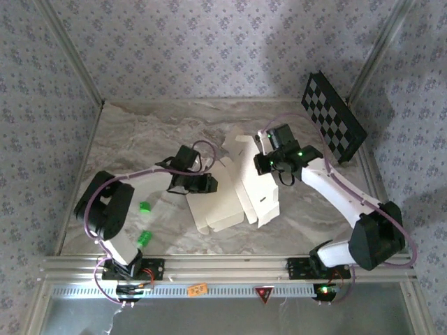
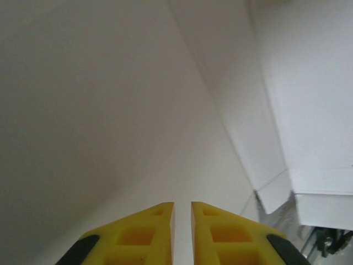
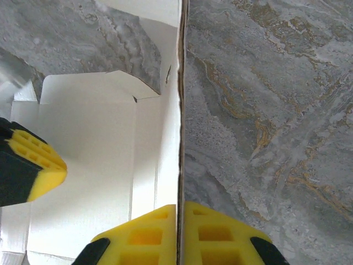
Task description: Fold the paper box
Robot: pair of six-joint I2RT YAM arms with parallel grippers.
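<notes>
left gripper (image 2: 182, 205) against the cream-white die-cut cardboard paper box (image 1: 230, 199), jaws nearly together, grip impossible to tell, box lying mid-table on grey marble tabletop (image 1: 140, 139), right gripper (image 3: 180, 207) pinching one panel's edge, black-and-white checkerboard panel (image 1: 333, 117) far right

Cream-white paper box (image 1: 223, 202), grey marbled table (image 1: 140, 139) (black-and-white checkered panel (image 1: 334, 118))

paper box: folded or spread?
Partly folded, not a closed box: the paper box lies open on the table with a wall raised, flaps sticking out. The right pincer pinches one panel's edge.
</notes>
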